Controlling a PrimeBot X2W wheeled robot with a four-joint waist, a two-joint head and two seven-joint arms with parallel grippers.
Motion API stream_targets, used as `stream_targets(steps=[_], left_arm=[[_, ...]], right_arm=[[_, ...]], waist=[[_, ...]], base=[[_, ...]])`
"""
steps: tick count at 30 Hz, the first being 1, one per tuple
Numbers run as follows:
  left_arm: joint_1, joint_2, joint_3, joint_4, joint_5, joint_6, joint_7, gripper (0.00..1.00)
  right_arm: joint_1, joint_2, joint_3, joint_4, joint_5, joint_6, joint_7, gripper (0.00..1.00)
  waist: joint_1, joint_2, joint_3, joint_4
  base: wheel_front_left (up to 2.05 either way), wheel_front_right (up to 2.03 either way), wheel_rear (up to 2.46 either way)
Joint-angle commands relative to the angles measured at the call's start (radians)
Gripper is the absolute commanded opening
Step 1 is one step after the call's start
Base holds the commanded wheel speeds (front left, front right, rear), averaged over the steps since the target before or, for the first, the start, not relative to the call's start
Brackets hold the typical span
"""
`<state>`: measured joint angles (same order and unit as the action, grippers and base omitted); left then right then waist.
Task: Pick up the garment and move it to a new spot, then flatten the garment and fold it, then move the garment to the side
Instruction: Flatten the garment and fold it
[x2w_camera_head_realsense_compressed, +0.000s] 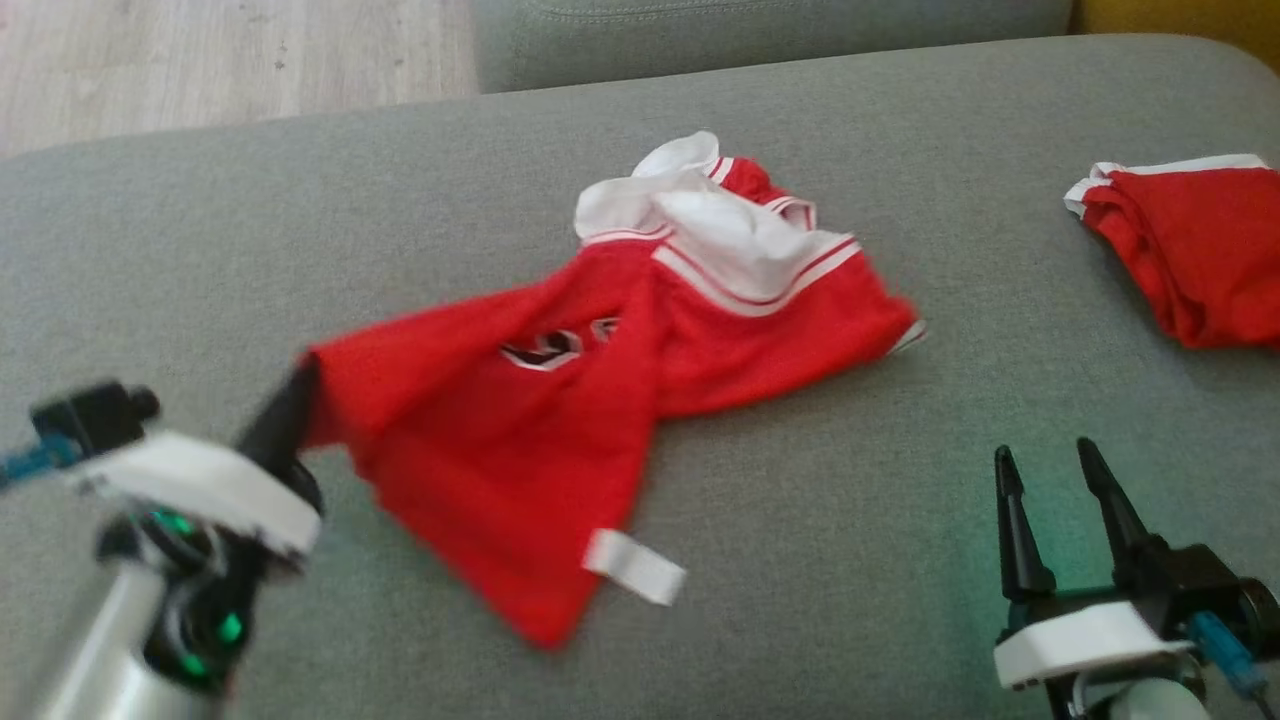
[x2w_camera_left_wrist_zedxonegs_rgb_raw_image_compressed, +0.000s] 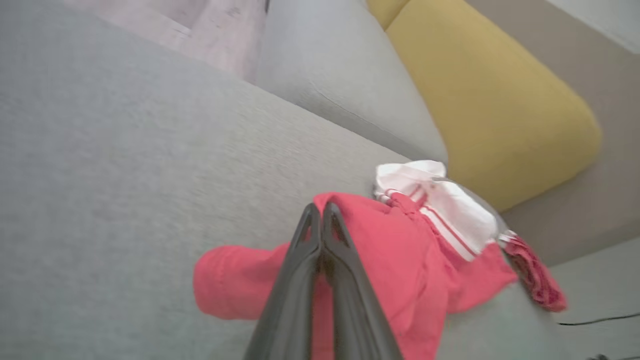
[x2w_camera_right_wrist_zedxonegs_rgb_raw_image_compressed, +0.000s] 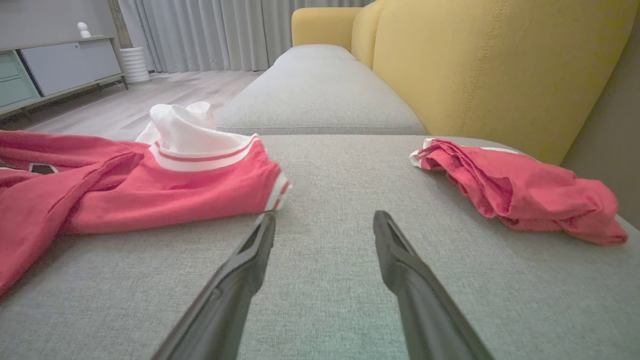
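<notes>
Red garment (x2w_camera_head_realsense_compressed: 500, 450) with white red-striped trim, second red garment (x2w_camera_head_realsense_compressed: 1190, 260), grey cushion (x2w_camera_head_realsense_compressed: 850, 560), yellow backrest (x2w_camera_right_wrist_zedxonegs_rgb_raw_image_compressed: 500, 65), dark fingers (x2w_camera_right_wrist_zedxonegs_rgb_raw_image_compressed: 400, 270)

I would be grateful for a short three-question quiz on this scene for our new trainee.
1. True or false: the left hand is shut on an edge of the red and white garment.
2. Choose one. The right hand is: A) open and holding nothing, by the grey cushion; B) shut on a sleeve; C) gripping a white label.
3. Fill in the blank: the second red garment lies on the robot's ____ side.

Key: 1 true; 2 A; 3 right.
</notes>
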<state>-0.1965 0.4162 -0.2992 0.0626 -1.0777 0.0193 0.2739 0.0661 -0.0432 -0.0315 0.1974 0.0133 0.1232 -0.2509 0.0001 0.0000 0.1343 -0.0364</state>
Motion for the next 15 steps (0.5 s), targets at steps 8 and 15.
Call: stream_targets(steps=[8, 15], left_arm=[[-0.277, 0.055, 0.048, 0.320, 0.125, 0.030, -0.072, 0.00], [-0.380, 0.071, 0.034, 0.515, 0.254, 0.047, -0.256, 1.00]], right_arm=[[-0.049, -0.007, 0.040, -0.016, 0.006, 0.008, -0.011, 1.00], [-0.050, -0.007, 0.039, -0.008, 0.014, 0.008, -0.011, 1.00]], waist=[[-0.0001, 0.0000, 0.009, -0.040], [-0.0001, 0.0000, 0.015, -0.062]], base=[[0.00, 0.00, 0.00], [0.00, 0.00, 0.00]])
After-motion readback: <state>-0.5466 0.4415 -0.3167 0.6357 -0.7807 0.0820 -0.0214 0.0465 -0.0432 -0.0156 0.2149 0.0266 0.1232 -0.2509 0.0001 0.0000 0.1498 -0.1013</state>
